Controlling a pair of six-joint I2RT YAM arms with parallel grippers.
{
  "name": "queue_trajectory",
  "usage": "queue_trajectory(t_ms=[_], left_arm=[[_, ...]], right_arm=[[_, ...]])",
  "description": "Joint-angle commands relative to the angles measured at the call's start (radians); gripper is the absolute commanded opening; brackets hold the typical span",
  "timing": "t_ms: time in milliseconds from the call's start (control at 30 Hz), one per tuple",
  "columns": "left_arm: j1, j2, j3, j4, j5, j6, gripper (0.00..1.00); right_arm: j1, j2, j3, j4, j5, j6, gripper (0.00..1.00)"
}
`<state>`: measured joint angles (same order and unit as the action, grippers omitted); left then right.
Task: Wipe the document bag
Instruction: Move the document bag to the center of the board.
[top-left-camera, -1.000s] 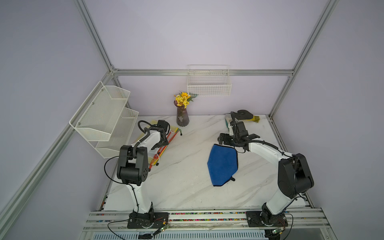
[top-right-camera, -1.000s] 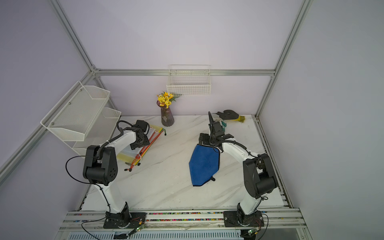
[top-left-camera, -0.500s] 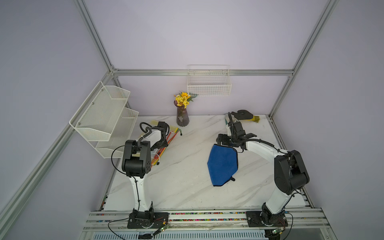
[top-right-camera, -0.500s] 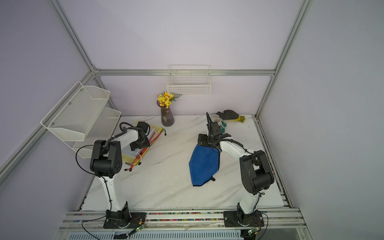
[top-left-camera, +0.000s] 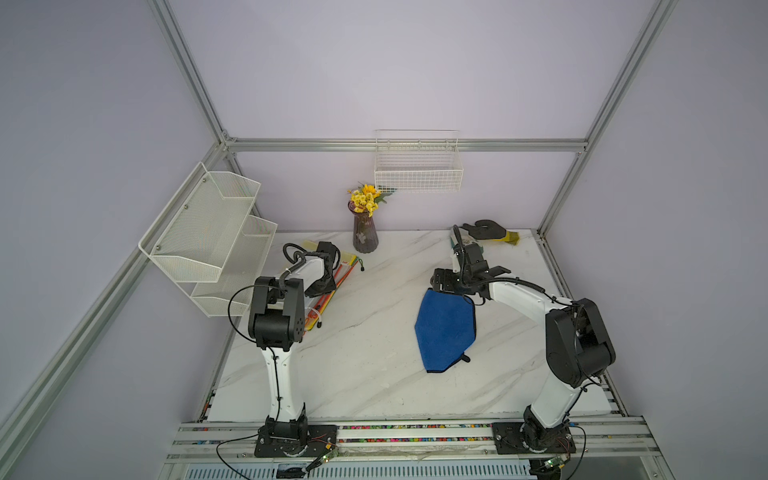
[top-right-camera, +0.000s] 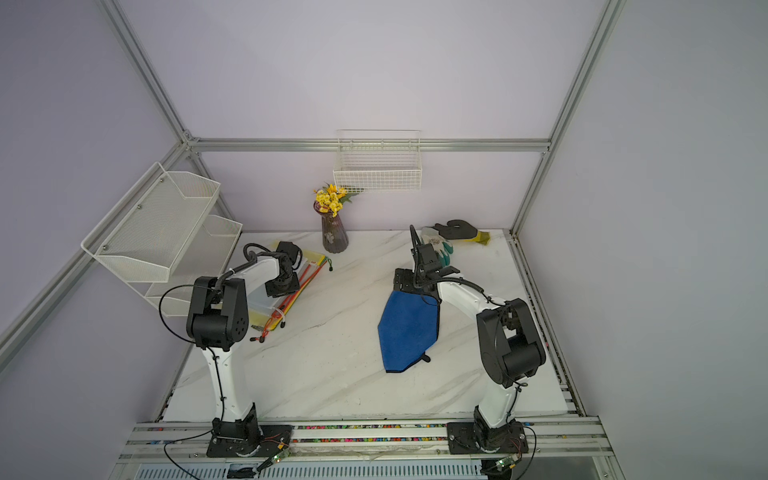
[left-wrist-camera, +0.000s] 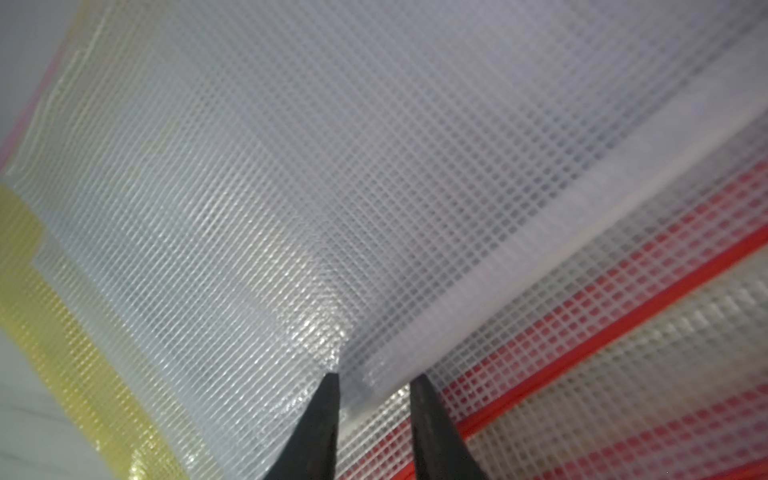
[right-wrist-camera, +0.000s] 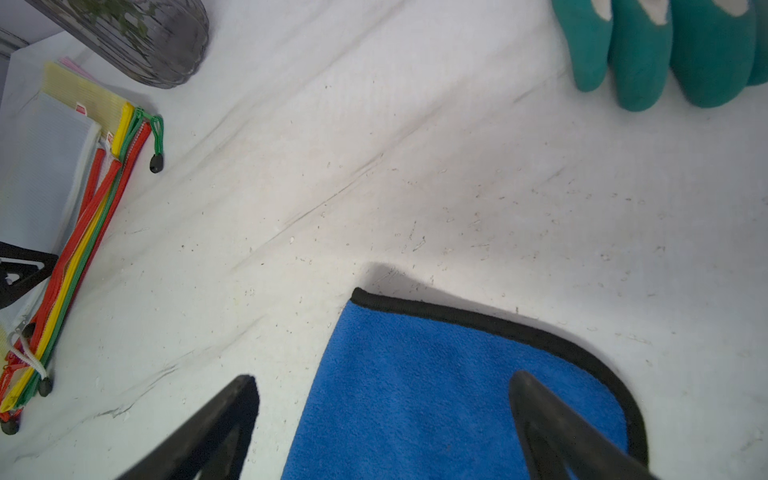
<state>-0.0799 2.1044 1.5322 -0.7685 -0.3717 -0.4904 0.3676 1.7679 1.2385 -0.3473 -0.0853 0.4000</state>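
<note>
L pincer (left-wrist-camera: 374, 376) clenched on document bag (left-wrist-camera: 353, 174), R pincer (right-wrist-camera: 382, 374) released over cloth (right-wrist-camera: 415, 419); I reckon slick mesh slips out or drags stack (left-wrist-camera: 631, 332) beneath.

- Robot lab test cell: aluminium frame (top-left-camera: 407, 145) and plain lavender walls (top-left-camera: 415, 62) enclose a marble-pattern table (top-left-camera: 365, 374).
- Two robot arms (top-left-camera: 278, 374) mounted on a front rail (top-left-camera: 415, 434).

Document bag (left-wrist-camera: 291, 187): translucent white mesh zip pouch; lies flat on top of a fanned stack (top-right-camera: 296, 296) of coloured-zip pouches, back-left of the table (top-left-camera: 365, 345). Blue cloth (top-left-camera: 446, 328): black-trimmed, folded; flat mid-right, well apart from the bag.
</note>
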Motion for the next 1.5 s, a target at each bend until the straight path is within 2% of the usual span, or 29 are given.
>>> queue_trajectory(t_ms=[0, 33, 67, 233, 600, 800, 900, 1033, 1233, 1467], left_arm=[[0.029, 0.046, -0.003, -0.064, 0.032, -0.005, 0.13], [0.032, 0.046, -0.004, -0.063, 0.037, -0.005, 0.03], [0.032, 0.043, -0.007, -0.059, 0.04, -0.005, 0.0], [0.034, 0.018, -0.027, -0.034, 0.056, -0.004, 0.0], [-0.023, -0.181, -0.087, 0.061, 0.169, -0.006, 0.0], [-0.066, -0.269, -0.11, 0.053, 0.252, -0.015, 0.0], [-0.115, -0.311, -0.128, 0.044, 0.293, -0.013, 0.0], [-0.206, -0.353, -0.155, 0.013, 0.359, -0.032, 0.0], [-0.388, -0.378, -0.22, -0.039, 0.416, -0.071, 0.0], [-0.532, -0.37, -0.314, -0.026, 0.451, -0.12, 0.0]], right_arm=[[0.012, -0.007, -0.004, 0.009, 0.02, 0.003, 0.97], [0.014, -0.011, -0.006, 0.011, 0.022, 0.003, 0.97], [0.015, -0.012, -0.008, 0.013, 0.025, 0.003, 0.97], [0.023, -0.011, -0.01, 0.012, 0.035, 0.001, 0.97], [0.051, 0.022, 0.029, 0.002, 0.03, 0.002, 0.97], [0.067, 0.104, 0.122, -0.166, 0.051, -0.001, 0.97], [0.07, 0.137, 0.156, -0.267, 0.049, -0.01, 0.97], [0.097, 0.116, 0.119, -0.334, 0.061, -0.02, 0.97], [0.122, 0.083, 0.023, -0.395, 0.105, 0.007, 0.97], [0.136, 0.083, -0.083, -0.397, 0.115, 0.049, 0.97]])
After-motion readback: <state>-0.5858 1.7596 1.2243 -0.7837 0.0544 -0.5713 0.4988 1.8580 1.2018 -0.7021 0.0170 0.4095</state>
